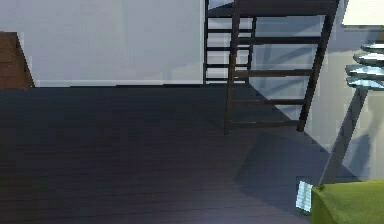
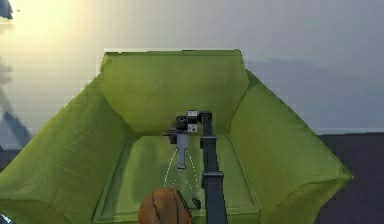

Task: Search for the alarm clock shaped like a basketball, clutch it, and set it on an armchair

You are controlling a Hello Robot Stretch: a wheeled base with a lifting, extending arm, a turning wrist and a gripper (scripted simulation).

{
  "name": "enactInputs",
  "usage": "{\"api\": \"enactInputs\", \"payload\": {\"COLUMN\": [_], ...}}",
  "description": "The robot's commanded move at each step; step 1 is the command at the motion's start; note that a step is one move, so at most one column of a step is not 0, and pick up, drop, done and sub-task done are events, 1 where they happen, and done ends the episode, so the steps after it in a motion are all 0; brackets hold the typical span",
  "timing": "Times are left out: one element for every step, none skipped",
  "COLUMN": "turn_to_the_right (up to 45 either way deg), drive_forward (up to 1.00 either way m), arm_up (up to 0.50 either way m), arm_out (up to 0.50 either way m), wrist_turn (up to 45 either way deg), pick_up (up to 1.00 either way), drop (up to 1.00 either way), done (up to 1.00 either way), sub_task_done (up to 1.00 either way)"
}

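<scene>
A lime-green armchair (image 2: 150, 90) faces me in the arm side view, and its corner (image 1: 352, 205) shows at the forward view's bottom right. The dark arm (image 2: 211, 170) rises over the seat. The gripper (image 2: 181, 192) has its thin fingers pointing down toward the seat's front. An orange ball with dark seams, like a basketball (image 2: 164, 209), sits at the fingers' end by the seat's front edge. I cannot tell whether the gripper holds it or whether it rests on the cushion.
Dark floor (image 1: 130, 150) stretches ahead. A dark wooden ladder-like frame (image 1: 262, 60) stands against the far wall at the right. A floor lamp (image 1: 352, 120) stands beside the armchair, with a small pale object (image 1: 303, 195) on the floor. Brown wooden furniture (image 1: 12, 60) is at the left edge.
</scene>
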Motion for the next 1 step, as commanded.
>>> {"api": "enactInputs", "payload": {"turn_to_the_right": [0.0], "drive_forward": [0.0], "arm_up": [0.0], "arm_out": [0.0], "wrist_turn": [45.0], "pick_up": [0.0], "drop": [0.0], "done": [0.0], "sub_task_done": [0.0]}}
